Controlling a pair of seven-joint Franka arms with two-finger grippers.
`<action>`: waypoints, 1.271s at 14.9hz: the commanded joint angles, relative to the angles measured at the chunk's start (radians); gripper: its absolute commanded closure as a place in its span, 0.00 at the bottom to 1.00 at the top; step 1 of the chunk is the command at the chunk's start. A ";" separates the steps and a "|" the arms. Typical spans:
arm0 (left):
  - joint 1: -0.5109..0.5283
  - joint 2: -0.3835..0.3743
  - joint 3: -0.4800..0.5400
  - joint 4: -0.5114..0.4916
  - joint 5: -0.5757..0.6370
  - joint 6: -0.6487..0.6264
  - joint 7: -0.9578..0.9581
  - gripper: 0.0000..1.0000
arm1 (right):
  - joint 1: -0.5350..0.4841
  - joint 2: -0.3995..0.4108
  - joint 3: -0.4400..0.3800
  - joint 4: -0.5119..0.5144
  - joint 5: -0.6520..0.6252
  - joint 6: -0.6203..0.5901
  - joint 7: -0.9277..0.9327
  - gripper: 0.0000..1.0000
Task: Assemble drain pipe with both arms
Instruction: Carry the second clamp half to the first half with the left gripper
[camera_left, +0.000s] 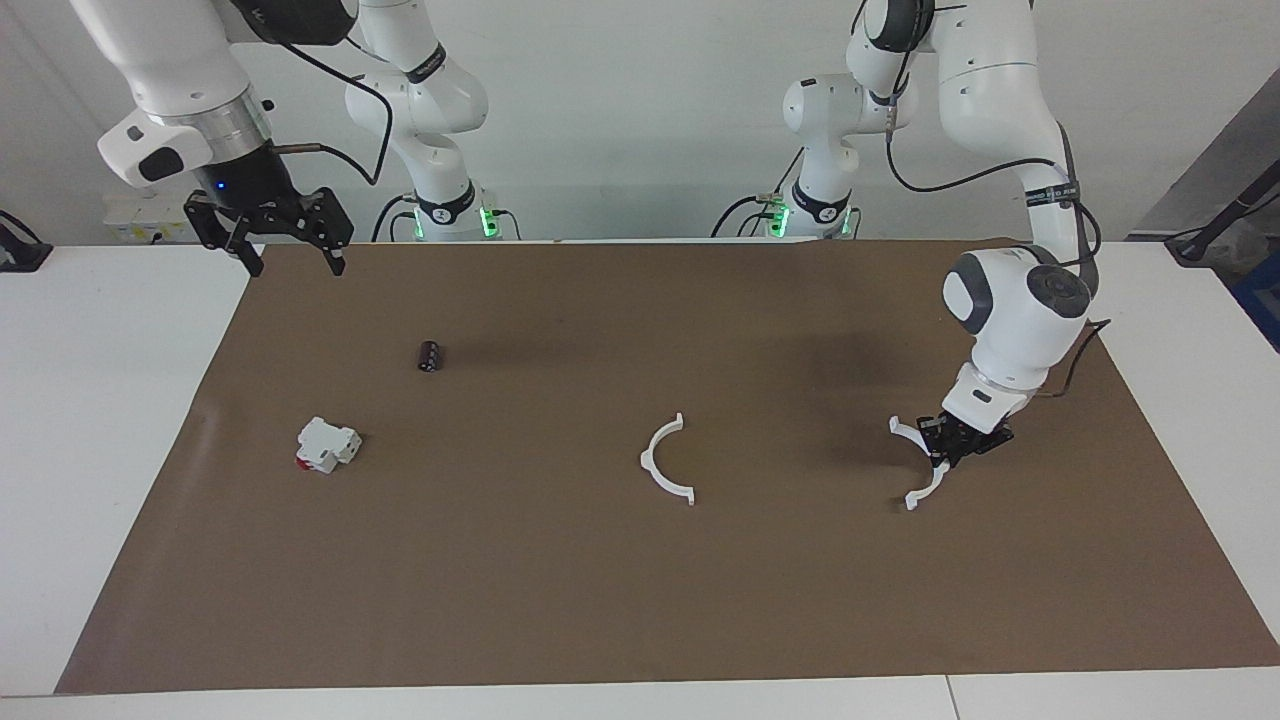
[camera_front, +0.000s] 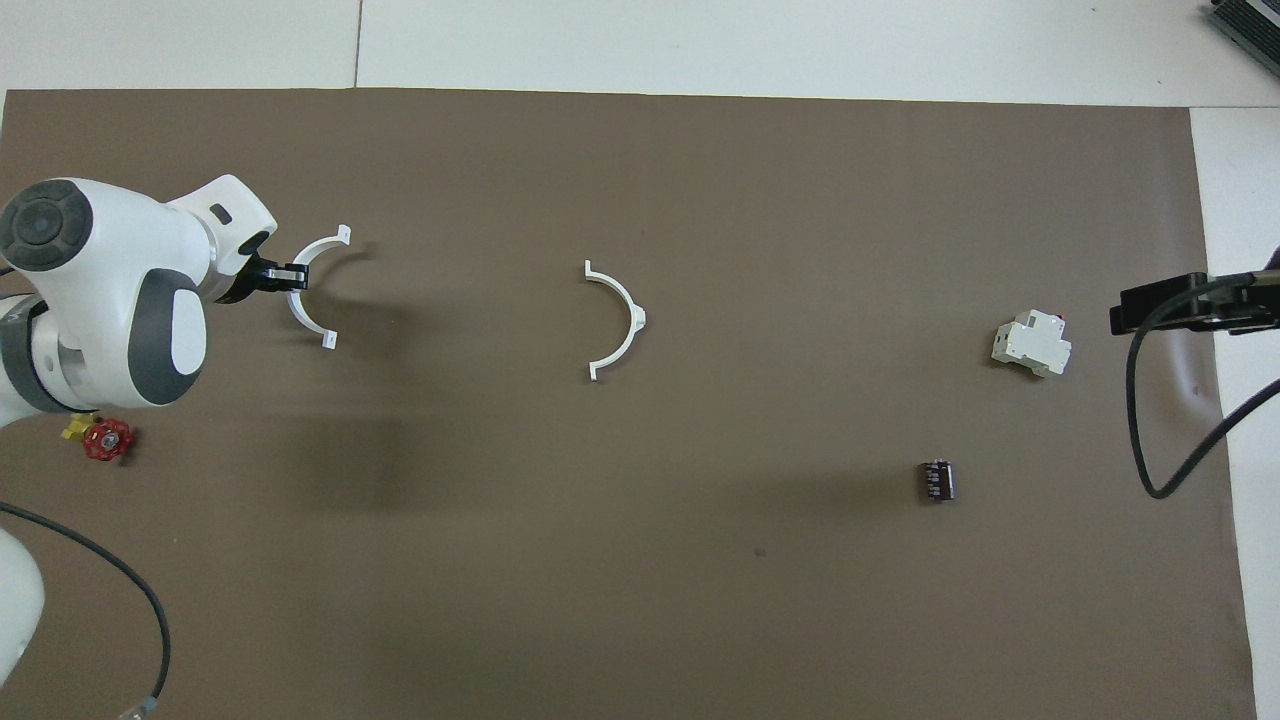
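Note:
One white half-ring of the drain pipe (camera_left: 928, 488) is held in my left gripper (camera_left: 945, 455), which is shut on its outer curve. The piece hangs just above the brown mat toward the left arm's end, casting a shadow beside it. In the overhead view the gripper (camera_front: 290, 277) holds the same half-ring (camera_front: 303, 315). The other half-ring (camera_left: 662, 470) lies flat in the middle of the mat (camera_front: 625, 300). My right gripper (camera_left: 296, 268) is open and empty, raised over the mat's edge at the right arm's end (camera_front: 1150, 305).
A white boxy block with a red end (camera_left: 327, 445) (camera_front: 1030, 345) and a small dark cylinder (camera_left: 430, 356) (camera_front: 937, 480) lie toward the right arm's end. A small red valve wheel (camera_front: 107, 440) lies under the left arm. The brown mat (camera_left: 600, 600) covers the table.

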 joint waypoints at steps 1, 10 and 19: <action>-0.084 0.002 0.022 0.023 -0.005 -0.010 -0.085 1.00 | -0.006 -0.021 -0.003 -0.025 0.006 -0.005 0.006 0.00; -0.326 0.025 0.024 0.064 0.151 -0.084 -0.583 1.00 | 0.003 -0.021 0.003 -0.025 0.007 -0.006 0.010 0.00; -0.460 0.103 0.024 0.155 0.172 -0.127 -0.748 1.00 | 0.003 -0.022 0.003 -0.023 0.007 -0.006 0.011 0.00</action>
